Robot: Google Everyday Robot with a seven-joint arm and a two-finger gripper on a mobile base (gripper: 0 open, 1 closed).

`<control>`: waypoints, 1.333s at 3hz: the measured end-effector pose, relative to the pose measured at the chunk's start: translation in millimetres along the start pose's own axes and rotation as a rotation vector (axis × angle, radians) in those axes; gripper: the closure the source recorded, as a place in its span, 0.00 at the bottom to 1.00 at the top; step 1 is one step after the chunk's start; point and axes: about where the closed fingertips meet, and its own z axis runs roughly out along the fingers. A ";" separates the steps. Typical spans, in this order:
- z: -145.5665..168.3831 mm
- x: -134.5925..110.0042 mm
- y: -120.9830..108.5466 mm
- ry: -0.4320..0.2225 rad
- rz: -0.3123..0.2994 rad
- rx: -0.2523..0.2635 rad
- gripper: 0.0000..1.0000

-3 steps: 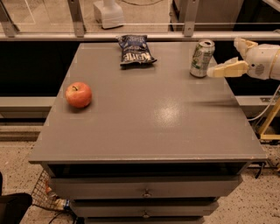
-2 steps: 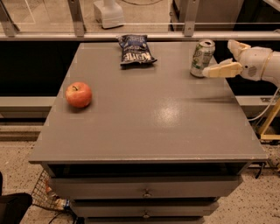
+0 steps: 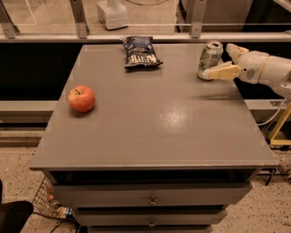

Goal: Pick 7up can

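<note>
Your gripper [image 3: 219,61] has crept left since a second ago, fingers [image 3: 223,72] spread wide beside the 7up can [image 3: 209,57]. That can stands upright near the far right corner of the table [image 3: 150,127].

Gripper [image 3: 217,60] at far-right corner of desk [image 3: 154,132], fingers spread by 7up can [image 3: 209,55]. Near finger covers can's lower right edge; contact can't tell. Arm [image 3: 273,70] cut off by right edge. Can label & chip bag [image 3: 140,52] print too blurred to read. Lowest drawer [image 3: 150,218] cut by bottom edge. White object [image 3: 112,13] cropped at top. Wire basket [image 3: 45,200] partly behind desk.
</note>
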 end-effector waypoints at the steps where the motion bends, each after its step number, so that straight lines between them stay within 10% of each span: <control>1: 19.5 2.7 -2.0 -0.022 0.014 -0.029 0.19; 4: 38.7 2.3 -0.4 -0.043 0.020 -0.057 0.87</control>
